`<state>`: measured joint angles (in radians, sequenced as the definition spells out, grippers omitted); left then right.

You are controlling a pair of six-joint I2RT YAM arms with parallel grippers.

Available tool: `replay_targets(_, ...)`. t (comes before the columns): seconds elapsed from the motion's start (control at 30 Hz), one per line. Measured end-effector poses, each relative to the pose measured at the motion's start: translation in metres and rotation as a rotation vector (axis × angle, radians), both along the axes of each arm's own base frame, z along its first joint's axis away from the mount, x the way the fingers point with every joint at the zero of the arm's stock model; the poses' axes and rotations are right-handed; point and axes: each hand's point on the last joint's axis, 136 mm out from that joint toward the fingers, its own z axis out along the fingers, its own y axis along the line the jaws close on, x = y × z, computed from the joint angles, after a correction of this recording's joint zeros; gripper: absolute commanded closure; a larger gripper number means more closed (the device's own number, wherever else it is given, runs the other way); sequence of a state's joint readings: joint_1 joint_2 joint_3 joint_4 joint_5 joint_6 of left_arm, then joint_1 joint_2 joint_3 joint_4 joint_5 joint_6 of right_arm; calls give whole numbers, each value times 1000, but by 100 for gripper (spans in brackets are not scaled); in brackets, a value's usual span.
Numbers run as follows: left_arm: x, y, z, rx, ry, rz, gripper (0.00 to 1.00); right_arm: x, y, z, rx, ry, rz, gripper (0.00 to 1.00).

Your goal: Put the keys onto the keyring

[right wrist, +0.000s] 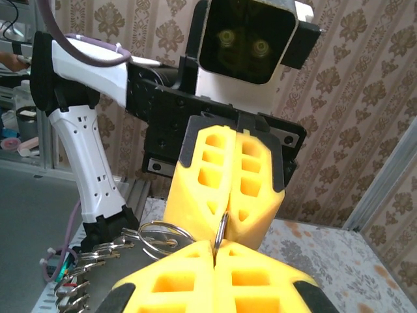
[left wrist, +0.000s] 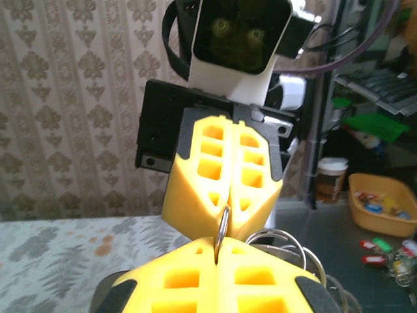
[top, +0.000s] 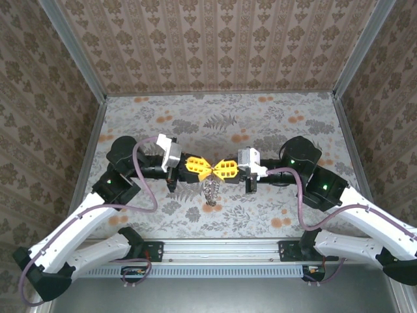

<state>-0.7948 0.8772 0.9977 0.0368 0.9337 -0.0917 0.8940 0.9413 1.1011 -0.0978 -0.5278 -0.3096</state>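
Note:
My left gripper (top: 206, 171) and right gripper (top: 217, 171) meet tip to tip above the middle of the table. Both are shut on one thin metal keyring (left wrist: 223, 225), which stands edge-on between the two pairs of yellow fingers. In the right wrist view the same keyring (right wrist: 222, 228) is pinched in my right gripper (right wrist: 215, 249), with the left fingers (right wrist: 195, 189) opposite. More metal rings (right wrist: 159, 235) and silver keys (right wrist: 75, 277) hang off to the side. From above, the bunch (top: 210, 190) dangles below the grippers. A key with an orange-yellow head is out of view.
Patterned walls enclose the floral table (top: 260, 124) on three sides. An aluminium rail (top: 215, 248) runs along the near edge between the arm bases. Beyond the table, the left wrist view holds a yellow bin (left wrist: 384, 212) of coloured tags and a cup (left wrist: 331, 176).

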Motion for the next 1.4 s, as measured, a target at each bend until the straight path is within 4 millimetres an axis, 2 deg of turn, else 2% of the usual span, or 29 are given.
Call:
replay_targets(0.1,2,1,0,68,-34,72,79,7,-3,-3,-37,-5,-45,100)
replay_targets(0.33,13,6,-12,229,-123,203,79,24,-1,-27,-165,22,-118,100)
replay_targets(0.53,22,1,-36,354,-158,229,82,29,1,-44,-237,61,-127,100)
replay_targets(0.63,25,-1,-47,399,-164,234,85,30,2,-47,-252,71,-127,100)
replay_targets(0.73,26,1,-51,420,-177,241,100,30,3,-51,-264,80,-124,100)
replay_targets(0.77,26,2,-52,425,-186,241,100,30,3,-51,-264,80,-124,100)
replay_targets(0.9,25,2,-51,425,-192,242,100,30,3,-51,-265,81,-122,100)
replay_targets(0.97,23,2,-49,417,-192,234,100,28,4,-51,-264,82,-115,89)
replay_targets(1.1,14,3,-46,368,-167,185,100,21,6,-47,-249,79,-71,78)
replay_targets(1.27,4,4,-36,269,-108,107,100,11,6,-36,-211,65,-23,76)
replay_targets(1.4,-2,8,-18,176,-90,62,100,4,6,-33,-184,53,11,78)
